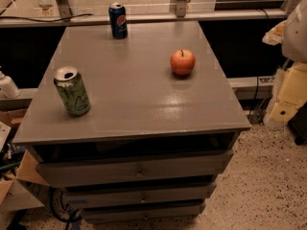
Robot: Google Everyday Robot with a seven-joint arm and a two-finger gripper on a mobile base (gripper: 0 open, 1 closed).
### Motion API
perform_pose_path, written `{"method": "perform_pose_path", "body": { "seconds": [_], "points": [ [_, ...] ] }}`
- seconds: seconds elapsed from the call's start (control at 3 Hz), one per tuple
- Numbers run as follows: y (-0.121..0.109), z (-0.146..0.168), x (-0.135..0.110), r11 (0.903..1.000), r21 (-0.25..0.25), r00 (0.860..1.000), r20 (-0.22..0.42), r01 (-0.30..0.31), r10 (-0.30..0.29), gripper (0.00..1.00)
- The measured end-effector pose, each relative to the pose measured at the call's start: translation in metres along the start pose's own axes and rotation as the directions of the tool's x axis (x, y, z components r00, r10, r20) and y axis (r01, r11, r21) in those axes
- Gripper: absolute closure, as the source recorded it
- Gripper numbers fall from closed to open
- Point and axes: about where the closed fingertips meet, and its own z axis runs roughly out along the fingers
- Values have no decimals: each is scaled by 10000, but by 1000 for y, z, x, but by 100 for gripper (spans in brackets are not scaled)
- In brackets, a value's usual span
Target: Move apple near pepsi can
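Observation:
The apple [183, 62] is small, round and red-orange with a short dark stem. It sits on the right side of the grey cabinet top [134, 95]. The pepsi can [118, 20], dark blue with a round logo and a silver top, stands upright at the far edge, left of centre. My gripper [277, 33] is at the right edge of the camera view, off the cabinet and to the right of the apple, with a cream finger at its lower side. It holds nothing that I can see.
A green can [72, 91] with scribbled markings stands at the front left of the top. The cabinet has three drawers [139, 170] below. A rail [144, 18] runs behind it. Cardboard and cables [19, 186] lie on the floor at the left.

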Motion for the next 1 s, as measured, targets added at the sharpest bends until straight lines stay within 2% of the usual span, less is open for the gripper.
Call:
{"method": "perform_pose_path", "body": {
  "seconds": [0.33, 0.67, 1.0],
  "points": [
    [0, 0, 0, 10000, 0, 10000, 0, 0, 0, 0],
    [-4, 5, -3, 9991, 146, 9988, 313, -393, 388, 0],
    [-18, 20, -13, 9925, 310, 9883, 1008, -1179, 1143, 0]
  ]
}}
